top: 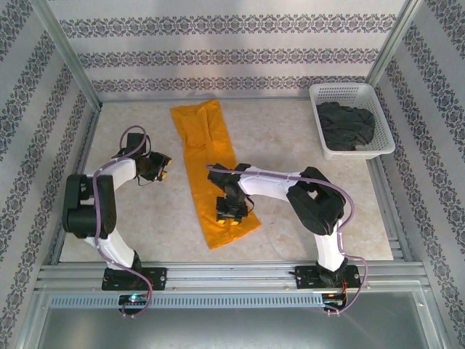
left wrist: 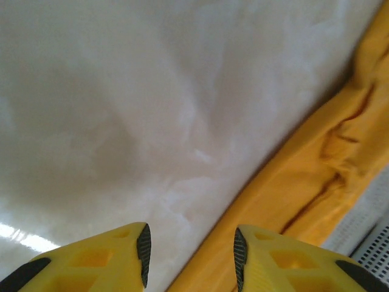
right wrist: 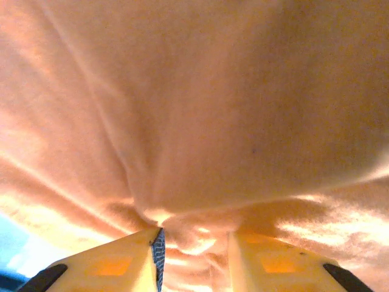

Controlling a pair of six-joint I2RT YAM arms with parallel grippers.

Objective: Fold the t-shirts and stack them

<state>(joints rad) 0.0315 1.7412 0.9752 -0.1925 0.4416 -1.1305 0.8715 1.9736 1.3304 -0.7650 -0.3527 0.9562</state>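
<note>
**Item: orange shirt** (top: 205, 153). Lying on the table (top: 290, 153) as a long narrow strip, running from the far middle towards the near edge, slightly askew.
- Step in hand, as judged: folding the strip crosswise, near end over far.
- Doing it well: taking the near end level at both corners, lifting just enough to free the cloth, carrying it along the strip's own line, laying edge on edge, and smoothing wrinkles before letting go.

**Item: right gripper** (right wrist: 194, 234). Pressing down on the strip's near end. Jaws part-closed, not gripping the orange cloth.

**Item: left gripper** (left wrist: 189, 249). Hovering over bare table just beside the strip's left edge. Jaws spread, holding nothing.

**Item: grey shirt** (top: 347, 123). Sitting crumpled in the basket (top: 341, 89) at far right, awaiting folding.
</note>
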